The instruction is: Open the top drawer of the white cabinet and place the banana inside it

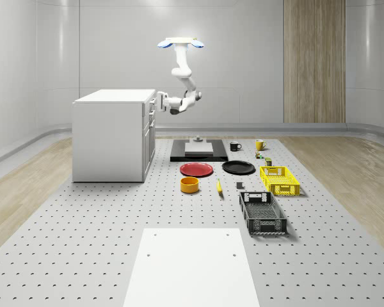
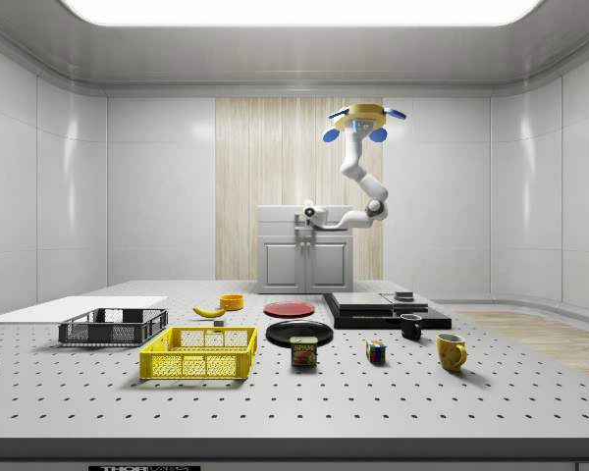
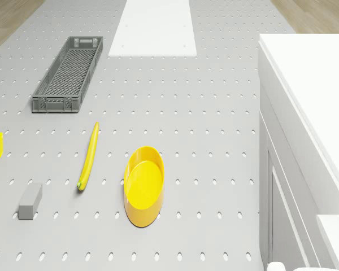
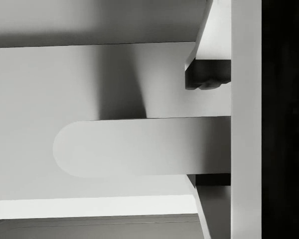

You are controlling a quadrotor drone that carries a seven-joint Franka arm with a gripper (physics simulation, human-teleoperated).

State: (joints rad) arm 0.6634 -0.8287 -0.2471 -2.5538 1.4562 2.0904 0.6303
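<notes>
The white cabinet stands at the whole-scene view's left, its drawers facing right. The drone hovers above and in front of it, over the black platform. The arm bends down so that the gripper is at the top drawer front, which looks closed. In the wrist view the drawer handle lies between the fingers; a gap shows beside one pad, so the gripper is open. The banana lies on the table, beside the yellow bowl in the drone view, banana.
A red plate and a black plate lie in front of the cabinet. A yellow crate and a grey crate stand to the right. A small grey block lies near the banana. A white sheet covers the near table.
</notes>
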